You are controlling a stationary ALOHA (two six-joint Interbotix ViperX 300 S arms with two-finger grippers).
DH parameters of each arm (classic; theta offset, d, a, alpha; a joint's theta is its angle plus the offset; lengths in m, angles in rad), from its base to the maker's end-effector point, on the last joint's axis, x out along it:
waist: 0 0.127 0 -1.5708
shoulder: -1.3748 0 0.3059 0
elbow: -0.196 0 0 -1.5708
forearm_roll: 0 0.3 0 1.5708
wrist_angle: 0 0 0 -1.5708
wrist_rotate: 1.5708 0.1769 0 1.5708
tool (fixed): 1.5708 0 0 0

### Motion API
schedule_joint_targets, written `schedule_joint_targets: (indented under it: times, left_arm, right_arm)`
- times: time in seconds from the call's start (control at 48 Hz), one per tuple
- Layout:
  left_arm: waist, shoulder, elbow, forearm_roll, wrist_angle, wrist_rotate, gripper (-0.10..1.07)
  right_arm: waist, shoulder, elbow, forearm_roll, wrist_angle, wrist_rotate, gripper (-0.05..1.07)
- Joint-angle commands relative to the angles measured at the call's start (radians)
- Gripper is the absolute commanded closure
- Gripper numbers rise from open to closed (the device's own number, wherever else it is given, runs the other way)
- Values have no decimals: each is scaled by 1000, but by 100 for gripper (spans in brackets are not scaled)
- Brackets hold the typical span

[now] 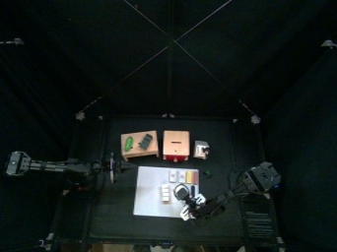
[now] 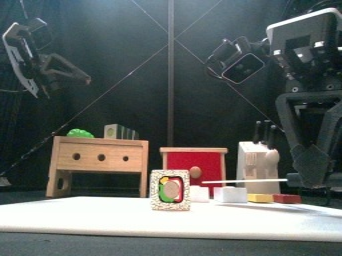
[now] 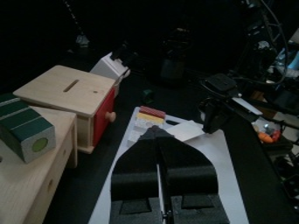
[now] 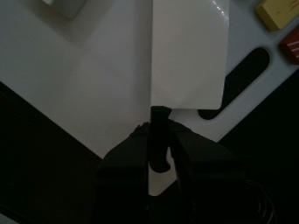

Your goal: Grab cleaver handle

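The cleaver handle [image 4: 158, 144], a slim black bar, sits between the jaws of my right gripper [image 4: 160, 150], which is shut on it. The white cleaver blade [image 4: 187, 52] points away from the gripper over the white mat [image 4: 82, 79]. In the top view, the right gripper [image 1: 200, 209] is at the mat's front right part. The left wrist view shows the right gripper [image 3: 216, 107] holding the white blade [image 3: 187, 131] just above the mat. My left gripper [image 3: 162, 179] is shut and empty at the mat's left edge.
A wooden box [image 1: 138, 144], a red box [image 1: 175, 146] and a white knife block [image 1: 202, 149] stand in a row behind the mat [image 1: 156, 199]. Small white, yellow-orange [image 4: 281, 12] and red pieces lie on the mat. A small picture block [image 2: 170, 190] stands at the front.
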Motion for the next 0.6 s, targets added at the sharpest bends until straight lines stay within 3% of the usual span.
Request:
schedule_joint_targets:
  times: [0.0, 0.208, 0.583]
  left_arm:
    - [-14, 2, -25, -12, -5, 2, 100]
    - [-21, 2, -23, -11, -5, 5, 100]
    - [-58, 2, -23, -35, -5, 3, 100]
  right_arm:
    - [-3, -32, -15, -28, 2, 2, 62]
    - [-37, -38, -29, -63, -12, 2, 62]
    - [-95, -91, -55, -115, -132, -2, 62]
